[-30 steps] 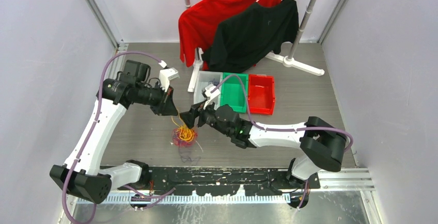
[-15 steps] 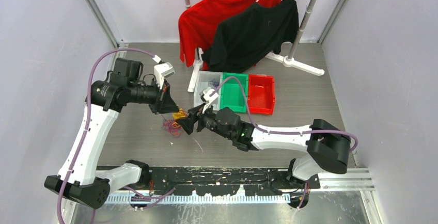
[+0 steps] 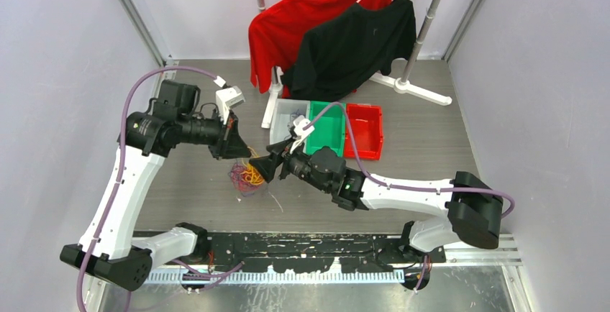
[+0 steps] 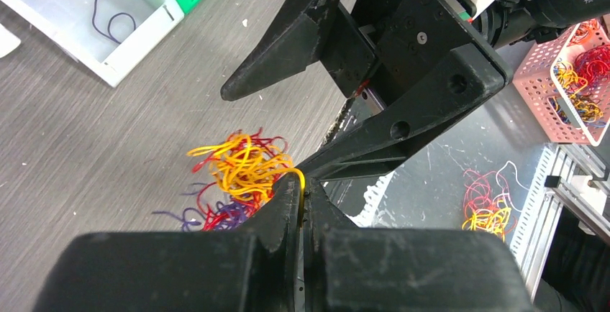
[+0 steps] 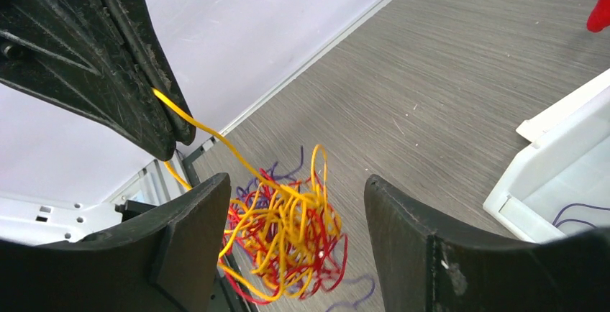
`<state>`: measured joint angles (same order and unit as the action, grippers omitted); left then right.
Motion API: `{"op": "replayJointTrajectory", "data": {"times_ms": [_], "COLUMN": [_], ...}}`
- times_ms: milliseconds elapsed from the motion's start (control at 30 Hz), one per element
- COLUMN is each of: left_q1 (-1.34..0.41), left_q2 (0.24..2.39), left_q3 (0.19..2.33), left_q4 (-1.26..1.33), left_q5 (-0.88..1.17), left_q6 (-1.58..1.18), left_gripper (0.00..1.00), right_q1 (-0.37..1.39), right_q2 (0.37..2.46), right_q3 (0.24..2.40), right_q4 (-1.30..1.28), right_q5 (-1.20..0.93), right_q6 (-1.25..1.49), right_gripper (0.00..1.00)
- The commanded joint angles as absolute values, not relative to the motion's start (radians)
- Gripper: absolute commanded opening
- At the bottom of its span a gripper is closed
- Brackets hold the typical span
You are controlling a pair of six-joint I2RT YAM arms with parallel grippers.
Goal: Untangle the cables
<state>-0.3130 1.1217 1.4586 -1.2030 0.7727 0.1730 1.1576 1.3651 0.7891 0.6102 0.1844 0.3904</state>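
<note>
Top external view, left to right: the left gripper (image 3: 241,151) is off to the near-left of the white bin (image 3: 282,119) and it's pinched tight on one yellow strand (image 5: 216,143). The left wrist cam shows that strand poking out right between the closed fingers.

The strand runs down into the cables (image 3: 248,177), a ball of yellow, red and purple a bit nearer than the left gripper. The ball is also on the near-left side of the bin and not touching it. From the right wrist cam it looks like the ball dangles off that strand rather than lying flat, but I can't tell if it's fully clear of the table.

The right gripper (image 3: 265,170) is just right of the ball, between it and the bin, with jaws spread wide and nothing in them. In its own cam the ball sits in the gap between the fingers.

My read is that this is the pull-one-strand-out step. Next I'd guess the right gripper closes on the bulk of the ball, not on the yellow strand, and then the left pulls away from the bin so the strand slides free. Go slow, because those thin loops could cinch tighter. There's one purple wire lying in the bin, so freed strands probably go there.
</note>
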Motion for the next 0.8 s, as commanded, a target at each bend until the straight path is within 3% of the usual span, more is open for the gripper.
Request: {"op": "replayJointTrajectory", "data": {"times_ms": [0, 767], "left_q1": [-0.329, -0.405], "left_q2": [1.111, 1.163], "left_q3": [1.508, 1.688], "left_q4": [-1.190, -1.182], "left_q5": [0.810, 0.893], "left_q6": [0.145, -0.001], "left_gripper": [0.00, 0.00], "right_q1": [1.164, 1.178], "right_q2": [1.366, 1.600], "right_q3": [0.850, 0.887], "right_q4": [0.644, 0.738], "right_q5": [0.186, 0.357], "right_q6": [0.377, 0.330], "right_gripper": [0.73, 0.73]}}
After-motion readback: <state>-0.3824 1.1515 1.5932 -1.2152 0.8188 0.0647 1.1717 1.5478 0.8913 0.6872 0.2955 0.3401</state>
